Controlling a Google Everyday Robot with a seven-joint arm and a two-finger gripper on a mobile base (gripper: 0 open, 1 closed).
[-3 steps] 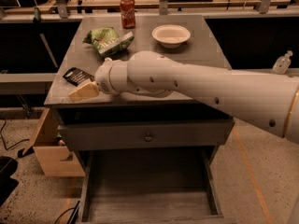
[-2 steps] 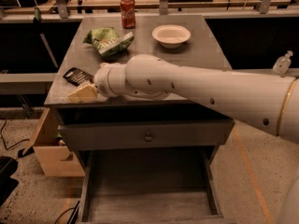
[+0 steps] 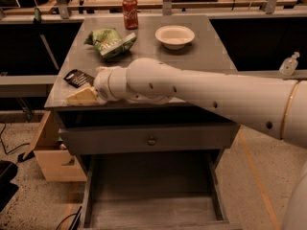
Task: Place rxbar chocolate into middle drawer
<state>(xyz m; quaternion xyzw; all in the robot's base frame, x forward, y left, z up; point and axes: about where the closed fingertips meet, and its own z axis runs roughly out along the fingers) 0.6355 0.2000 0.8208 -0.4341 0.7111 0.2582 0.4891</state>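
The rxbar chocolate, a small flat black wrapper with white lettering, lies on the grey cabinet top near its front left corner. My gripper is at the front left edge of the top, its pale fingers just in front of and touching or nearly touching the bar. The white arm reaches in from the right across the front of the top. The middle drawer is pulled out below, its grey floor bare.
A green chip bag, a red soda can and a white bowl stand on the top further back. A shut drawer front with a round knob sits above the pulled-out drawer. A wooden box stands left of the cabinet.
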